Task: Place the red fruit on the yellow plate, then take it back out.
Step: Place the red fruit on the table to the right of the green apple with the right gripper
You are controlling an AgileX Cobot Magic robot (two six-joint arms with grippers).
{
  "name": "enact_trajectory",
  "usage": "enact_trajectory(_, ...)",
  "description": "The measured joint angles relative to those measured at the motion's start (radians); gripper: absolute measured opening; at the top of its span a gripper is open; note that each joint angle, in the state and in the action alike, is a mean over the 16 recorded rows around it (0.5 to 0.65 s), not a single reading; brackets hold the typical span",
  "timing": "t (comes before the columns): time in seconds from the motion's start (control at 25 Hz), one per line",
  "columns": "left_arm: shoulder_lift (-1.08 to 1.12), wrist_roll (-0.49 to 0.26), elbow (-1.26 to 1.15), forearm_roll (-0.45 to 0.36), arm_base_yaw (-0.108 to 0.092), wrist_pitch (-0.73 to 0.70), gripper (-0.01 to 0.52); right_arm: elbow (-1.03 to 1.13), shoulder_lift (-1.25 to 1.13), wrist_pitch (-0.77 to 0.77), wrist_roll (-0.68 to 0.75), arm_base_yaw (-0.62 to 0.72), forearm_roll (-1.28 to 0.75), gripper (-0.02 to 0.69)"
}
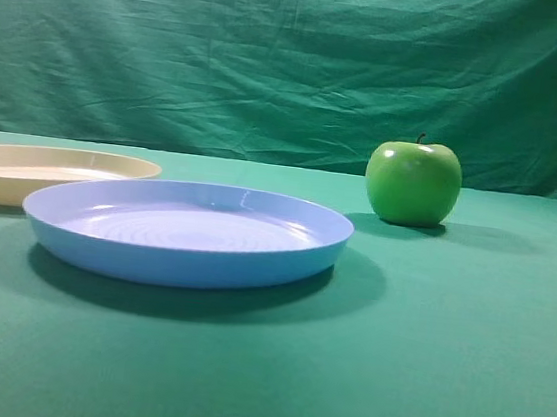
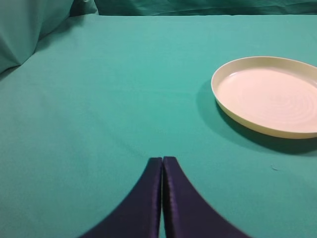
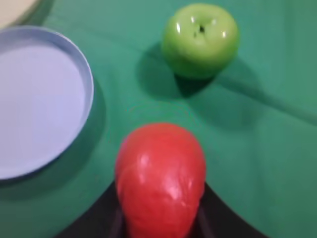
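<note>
In the right wrist view, the right gripper (image 3: pixel 161 225) sits at the bottom centre of the frame, its dark fingers pressed against either side of the red fruit (image 3: pixel 160 178). The jaws stand partly closed around it, so the fruit is held and fills the lower middle of the picture. It appears raised above the cloth, though the height is hard to judge.

The fruit is smooth and glossy, with bright highlights on its skin. It looks rigid and light, probably slippery, so a grip across its widest part, as it seems to be held here, suits it best. Squeezing near the top or bottom could let it pop free.

Beyond the fruit, at the upper centre of this view, sits a green apple (image 3: pixel 200 39), well apart from the gripper. A blue plate (image 3: pixel 88 74) fills the left side. A sliver of the yellow plate (image 3: pixel 12 11) shows in the top left corner, beyond the blue one.

The route to the yellow plate therefore seems to pass over or around the blue plate's raised rim. Both rims are low and sloping.

In the left wrist view, the left gripper (image 2: pixel 162 163) at the bottom centre has its two fingers pressed together, holding nothing. The yellow plate lies empty at the right edge, with open green cloth (image 2: pixel 99 99) all around.
</note>
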State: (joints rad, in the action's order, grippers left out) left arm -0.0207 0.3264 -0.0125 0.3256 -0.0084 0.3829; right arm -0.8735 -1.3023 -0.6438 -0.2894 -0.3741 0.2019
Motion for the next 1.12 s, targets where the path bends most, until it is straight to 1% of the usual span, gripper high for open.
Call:
enact_trajectory(0.24,0.0,0.0,0.0,0.0,0.0,0.0,0.0,0.243,0.053,0.146,0.007,0.07,-0.001,0.2)
enact_trajectory(0.4,0.0,0.0,0.0,0.0,0.0,0.0,0.0,0.327,0.032,0.235,0.01,0.109,-0.002,0.204)
enact_trajectory(0.52,0.0,0.0,0.0,0.0,0.0,0.0,0.0,0.36,-0.001,0.302,0.011,0.129,-0.002,0.231)
enact_trajectory(0.64,0.0,0.0,0.0,0.0,0.0,0.0,0.0,0.377,-0.038,0.356,0.011,0.14,0.0,0.291)
enact_trajectory(0.88,0.0,0.0,0.0,0.0,0.0,0.0,0.0,0.375,-0.104,0.407,0.011,0.143,0.003,0.457)
enact_trajectory(1.04,0.0,0.0,0.0,0.0,0.0,0.0,0.0,0.335,-0.116,0.37,0.011,0.143,0.003,0.572)
enact_trajectory(1.12,0.0,0.0,0.0,0.0,0.0,0.0,0.0,0.3,-0.108,0.33,0.011,0.143,0.003,0.612)
